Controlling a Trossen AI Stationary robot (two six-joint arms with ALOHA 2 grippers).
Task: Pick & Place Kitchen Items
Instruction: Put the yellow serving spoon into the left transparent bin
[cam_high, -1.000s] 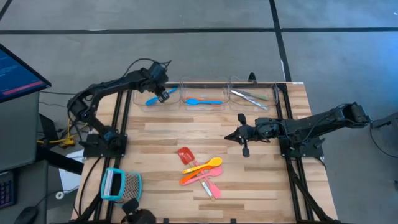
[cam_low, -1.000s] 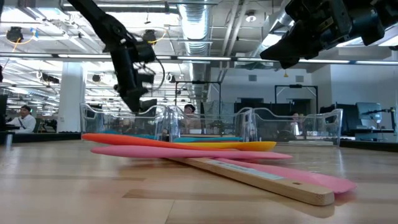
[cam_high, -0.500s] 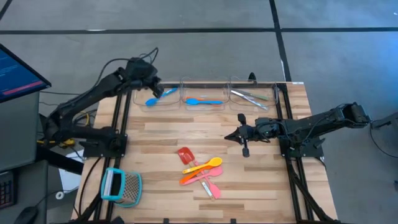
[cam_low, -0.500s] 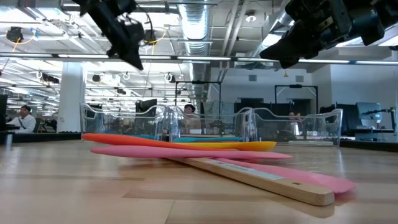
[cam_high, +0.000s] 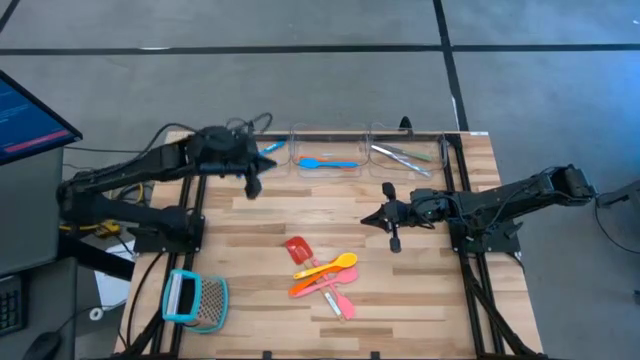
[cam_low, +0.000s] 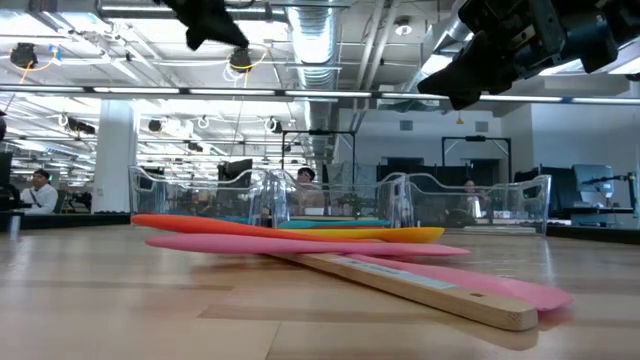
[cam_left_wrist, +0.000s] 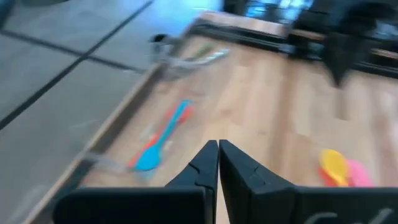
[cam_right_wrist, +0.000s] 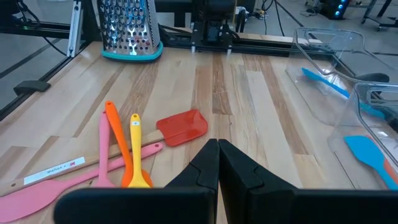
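Observation:
Several slim utensils lie in a heap mid-table: a red-headed spatula (cam_high: 298, 250), a yellow spoon (cam_high: 336, 264), an orange one (cam_high: 308, 287) and a pink spatula (cam_high: 341, 300). Three clear bins stand along the far edge. A blue utensil (cam_high: 268, 147) lies in the left one, a blue spoon (cam_high: 325, 162) in the middle one and silvery pieces (cam_high: 400, 155) in the right one. My left gripper (cam_high: 252, 187) hangs shut and empty above the table, just in front of the left bin. My right gripper (cam_high: 368, 218) hovers shut and empty right of the heap.
A teal-framed metal grater (cam_high: 193, 298) lies at the near left corner. Bare wood lies between the bins and the heap. Black frame rails (cam_high: 195, 190) run along both sides of the table. A monitor (cam_high: 25, 115) stands off the left edge.
My left gripper has risen out of the left bin and swung back toward the table's near side, tipping from pointing steeply down to nearer level. The blue utensil stays in that bin. My right arm has kept still.

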